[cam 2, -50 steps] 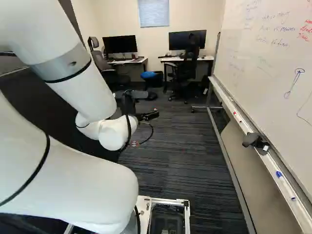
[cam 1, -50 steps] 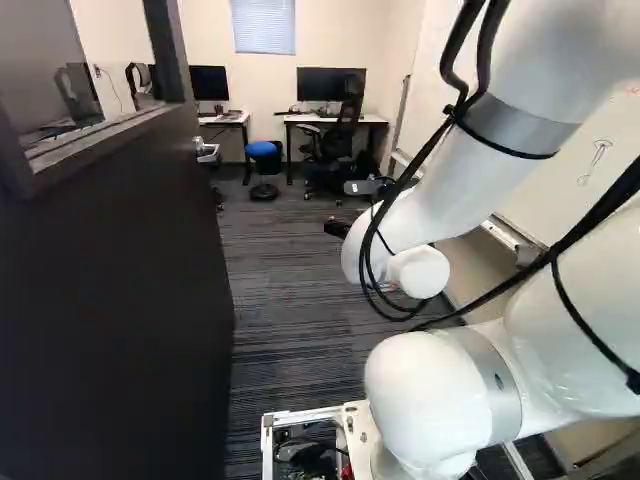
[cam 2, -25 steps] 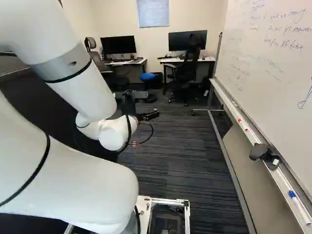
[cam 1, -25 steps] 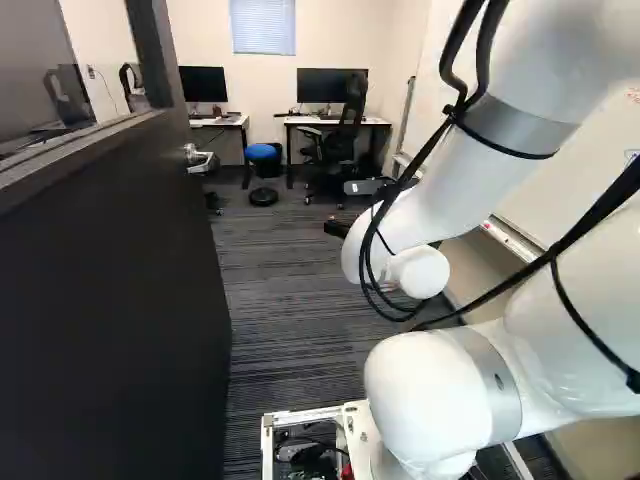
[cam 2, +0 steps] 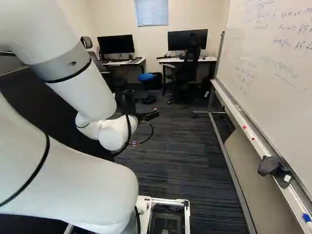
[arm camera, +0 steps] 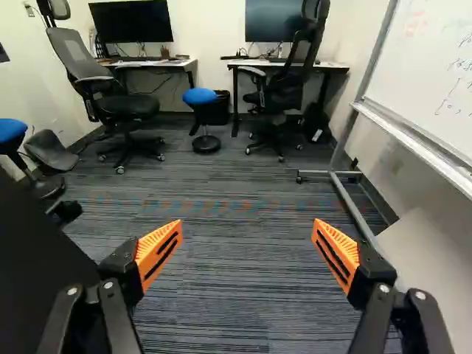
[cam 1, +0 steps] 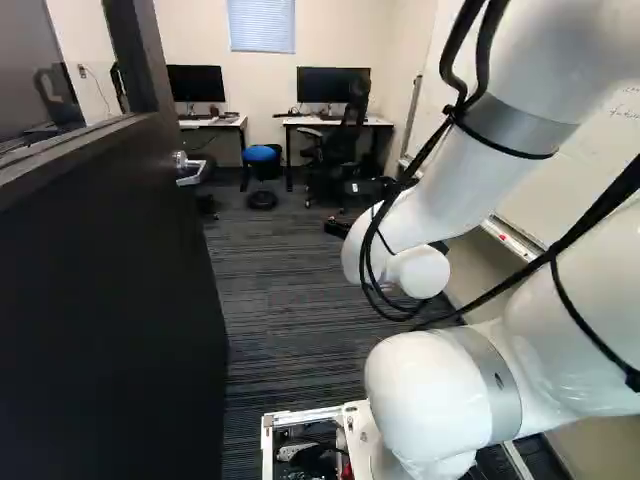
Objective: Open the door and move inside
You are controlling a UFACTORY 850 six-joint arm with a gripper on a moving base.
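Hand (cam 2: 154, 115): the fingers are wide apart
Door (cam 1: 100, 300): is open, in left base view
Whiteboard (cam 2: 273, 63): at right of right base view

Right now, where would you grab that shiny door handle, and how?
I'd try the handle's bar, coming from the carpet side, one finger above, one below: it looks nearly level and sticks out from the door.

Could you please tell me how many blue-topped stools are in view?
2. One stool stands by the dark bin between the two desks; the other stands just past the door, near the grey-backed chair. The door may hide more.
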